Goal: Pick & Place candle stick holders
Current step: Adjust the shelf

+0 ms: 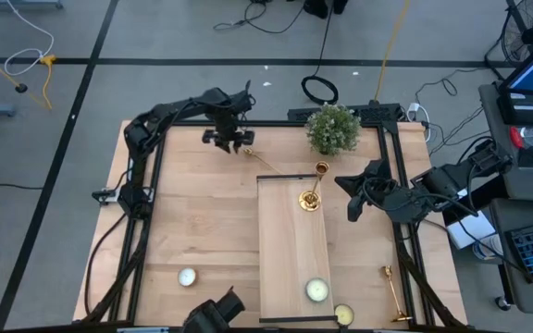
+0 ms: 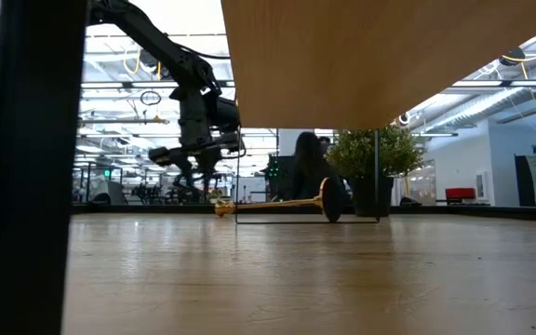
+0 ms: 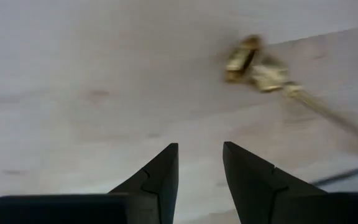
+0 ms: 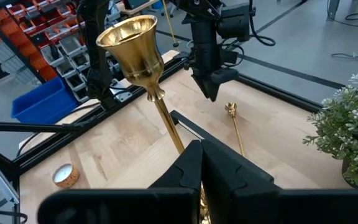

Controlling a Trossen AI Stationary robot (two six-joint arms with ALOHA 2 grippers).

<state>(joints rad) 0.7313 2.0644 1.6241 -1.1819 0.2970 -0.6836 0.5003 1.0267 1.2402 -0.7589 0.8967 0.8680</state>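
Position of left gripper: far side of the table, left of the potted plant, hovering over the cup end of one candle stick holder. Fingers released, parted with a clear gap, grasping nothing. In the left wrist view, only bare wood between the fingertips, with the gold cup end ahead and to one side. No contact visible.

Position of that holder: lying flat on the table, stem running from beneath the left gripper toward the far edge of the raised wooden board. In the low view, seen lying on its side, round base toward the plant.

Position of right gripper: right of the board, near its far end, pointing toward the second candle stick holder. Fingers clenched together. In the right wrist view, second holder rising directly ahead of the shut fingertips, flared gold end uppermost, lower stem hidden behind the fingers. Contact with the stem: none. In the high view, a gap between gripper and holder.

Position of second holder: standing on the far part of the board, slightly tilted.

Position of third candle stick holder: lying on the table near the front right corner, well apart from both grippers.

Round candles: one front left, one on the near end of the board, one just beside the board at the front edge.
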